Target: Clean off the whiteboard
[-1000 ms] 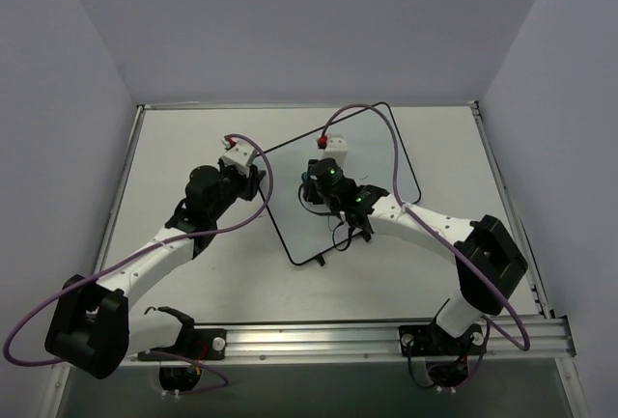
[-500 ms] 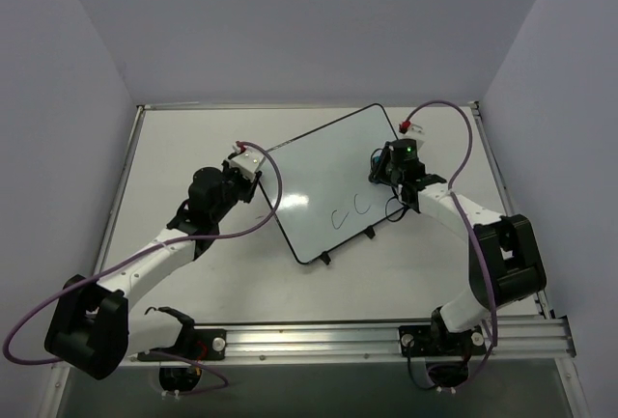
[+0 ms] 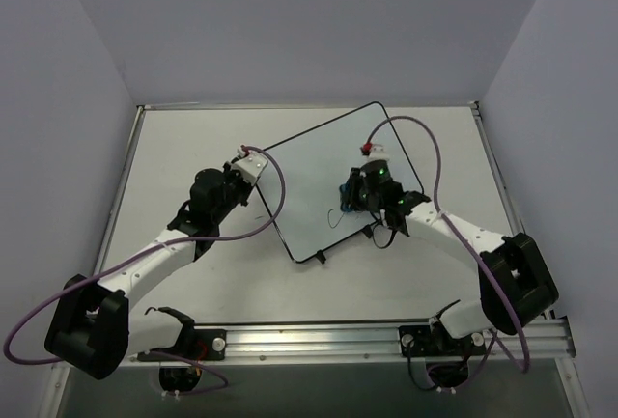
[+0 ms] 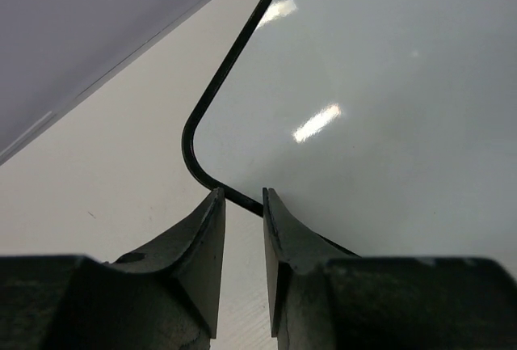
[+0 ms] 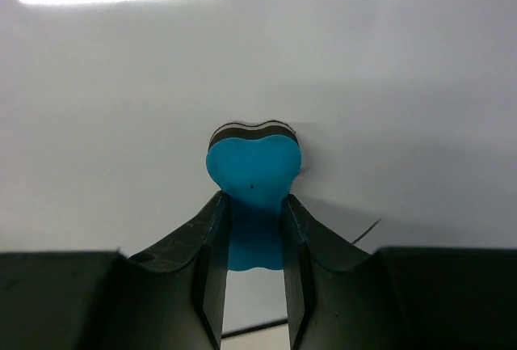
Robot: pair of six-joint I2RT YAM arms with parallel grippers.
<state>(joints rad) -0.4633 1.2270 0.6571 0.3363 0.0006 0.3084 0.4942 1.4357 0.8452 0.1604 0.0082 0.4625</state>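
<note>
Surface [image 3: 193, 138] carries the whiteboard [image 3: 309, 172] tilted up at its centre. It lies skewed, long axis approx 8 to 2 o'clock.

From overhead most of the board reads clean, so I judge the wipe well along but not done. A faint dark stroke [image 3: 335, 215] sits at 7 o'clock from the R pincer [image 5: 252, 198].

L pincer [image 4: 242, 196] is at the board's 9 o'clock corner, fingers nearly together w/ a slim gap, the black frame [image 4: 212, 95] showing between them. Can't tell if it's bracing or only hovering.

R pincer is closed on the blue eraser [image 5: 253, 168], pad end against the board in its 4 o'clock part.

Hidden: the board under the R arm [image 3: 444, 230], so any ink there is unknown. A thin line [image 5: 367, 229] at 4 o'clock in the R wrist view could be ink or cable, can't say which.
</note>
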